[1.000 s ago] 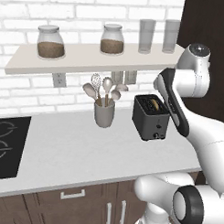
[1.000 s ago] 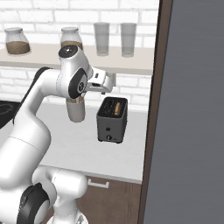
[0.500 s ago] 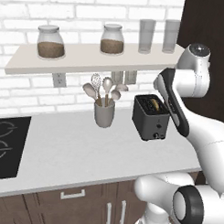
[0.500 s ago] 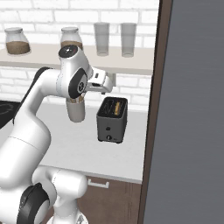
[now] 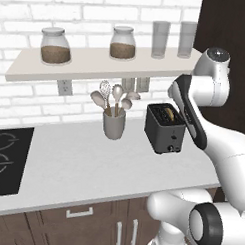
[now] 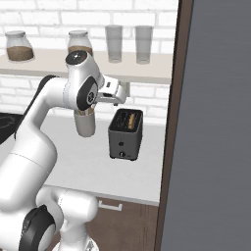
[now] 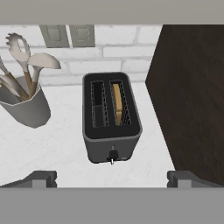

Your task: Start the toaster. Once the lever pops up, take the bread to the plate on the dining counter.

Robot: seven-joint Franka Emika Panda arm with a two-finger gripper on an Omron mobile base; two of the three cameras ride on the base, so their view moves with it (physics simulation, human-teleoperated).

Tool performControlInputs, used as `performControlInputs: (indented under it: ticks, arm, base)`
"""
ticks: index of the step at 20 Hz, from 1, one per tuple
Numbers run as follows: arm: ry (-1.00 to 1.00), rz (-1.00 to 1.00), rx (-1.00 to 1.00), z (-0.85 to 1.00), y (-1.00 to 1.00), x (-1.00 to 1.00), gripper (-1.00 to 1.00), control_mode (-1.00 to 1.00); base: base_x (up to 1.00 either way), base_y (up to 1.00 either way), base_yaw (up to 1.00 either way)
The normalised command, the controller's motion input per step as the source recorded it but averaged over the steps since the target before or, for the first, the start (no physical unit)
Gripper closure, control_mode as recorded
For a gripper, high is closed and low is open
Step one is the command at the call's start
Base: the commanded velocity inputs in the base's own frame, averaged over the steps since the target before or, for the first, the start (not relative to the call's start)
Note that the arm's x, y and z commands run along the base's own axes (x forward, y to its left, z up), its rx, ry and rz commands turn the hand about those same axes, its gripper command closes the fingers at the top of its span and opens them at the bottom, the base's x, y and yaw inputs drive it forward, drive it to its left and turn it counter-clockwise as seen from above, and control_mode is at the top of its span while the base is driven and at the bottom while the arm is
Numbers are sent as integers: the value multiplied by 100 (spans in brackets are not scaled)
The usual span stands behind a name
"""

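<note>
Dark grey two-slot toaster (image 7: 111, 118) below wide-open claw (image 7: 112, 179), untouched. Tan bread slice (image 7: 117, 104) in right slot; grey cup (image 7: 24, 105) holding utensils.

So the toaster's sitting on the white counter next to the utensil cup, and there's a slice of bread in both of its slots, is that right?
Not quite. Only one slot is filled. The hand view shows the toaster from above, with the bread standing in one slot, while the slot on the utensil cup side is empty. The rest holds: it sits on the white counter beside that cup.
</note>
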Motion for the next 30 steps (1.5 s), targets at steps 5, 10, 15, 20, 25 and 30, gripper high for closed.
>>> performControlInputs:
  ticks: [5,10,15,20,25,30]
  arm:
    - [0,0,0,0,0,0,-100,-100]
    - [0,0,0,0,0,0,-100,-100]
    - [0,0,0,0,0,0,-100,-100]
    - [0,0,0,0,0,0,-100,-100]
    - [0,0,0,0,0,0,-100,-100]
    - [0,0,0,0,0,0,-100,-100]
  base:
    - [0,0,0]
    - [0,0,0]
    - [0,0,0]
    - [0,0,0]
    - [0,0,0]
    - [0,0,0]
